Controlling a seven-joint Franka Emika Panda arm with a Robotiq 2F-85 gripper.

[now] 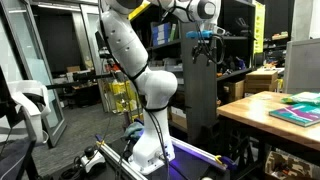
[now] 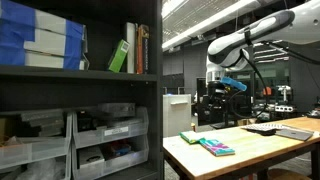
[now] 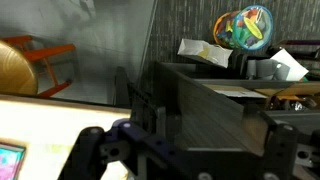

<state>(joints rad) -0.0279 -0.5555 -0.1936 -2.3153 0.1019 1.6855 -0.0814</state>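
White arm (image 1: pixel 140 60), black gripper (image 2: pixel 232 86) with blue trim, in front of a dark grey cabinet (image 1: pixel 203 100). In an exterior view, teal books (image 1: pixel 295 112) at three o'clock on a tan wooden table (image 1: pixel 245 110). Blue-and-white boxes (image 2: pixel 40 40) at ten o'clock; a green book (image 2: pixel 120 57). In the wrist view, an orange chair (image 3: pixel 30 65) at nine o'clock and a tub of many-coloured toys (image 3: pixel 245 28) at one o'clock.

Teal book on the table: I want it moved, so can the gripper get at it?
Probably yes: the gripper hangs open and empty high up, and the teal book lies uncovered on the table.
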